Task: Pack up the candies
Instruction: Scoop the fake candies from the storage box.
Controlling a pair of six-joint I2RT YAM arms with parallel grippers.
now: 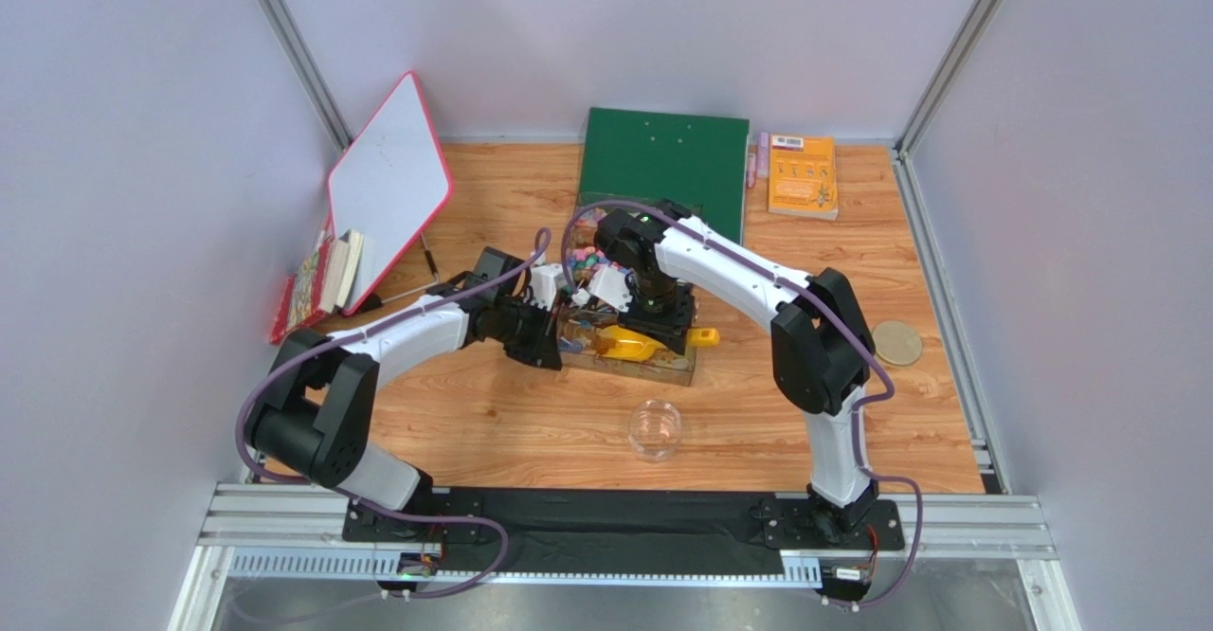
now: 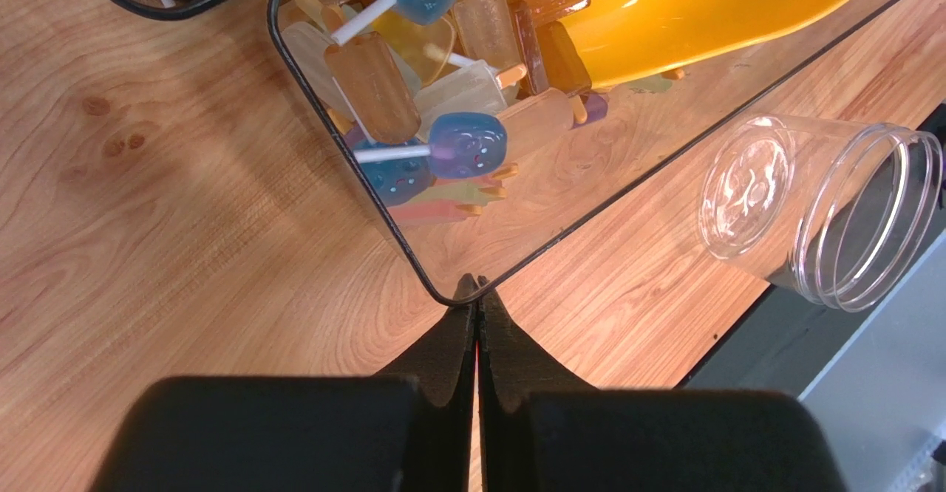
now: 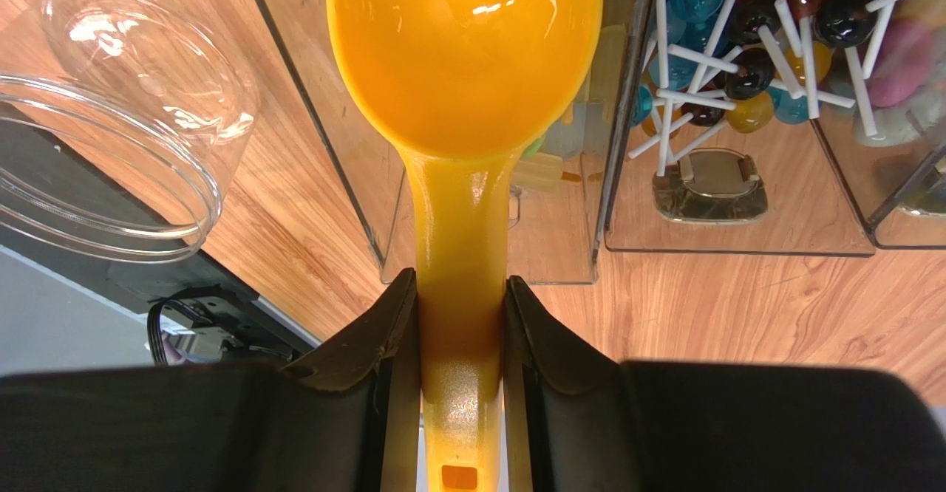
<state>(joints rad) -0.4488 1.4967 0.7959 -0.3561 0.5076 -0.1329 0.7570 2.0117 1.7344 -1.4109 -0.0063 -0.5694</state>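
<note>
Candies (image 2: 444, 93): assorted sweets on sticks, amber, pale yellow and blue, heaped at one end of a clear bin (image 2: 555, 198) at mid-table (image 2: 133, 182); none can be seen in the jar. Scoop (image 3: 472, 49): yellow plastic, its bowl lying inside the bin beside the heap and apparently empty. Right gripper (image 3: 461, 287): fingers pinching the scoop's handle from both sides. Left gripper (image 2: 477, 290): fingers pressed together, holding nothing, tips touching the bin's near corner, probably bracing it. Jar (image 1: 657, 429): clear, mouth open, standing well apart from the bin toward the arms. Step in hand, by judgement: scooping, with no load taken yet. Next move calls for pushing the bowl under the heap, lifting it level, carrying it to the jar and tipping slowly, since loose sweets may slide off.
</note>
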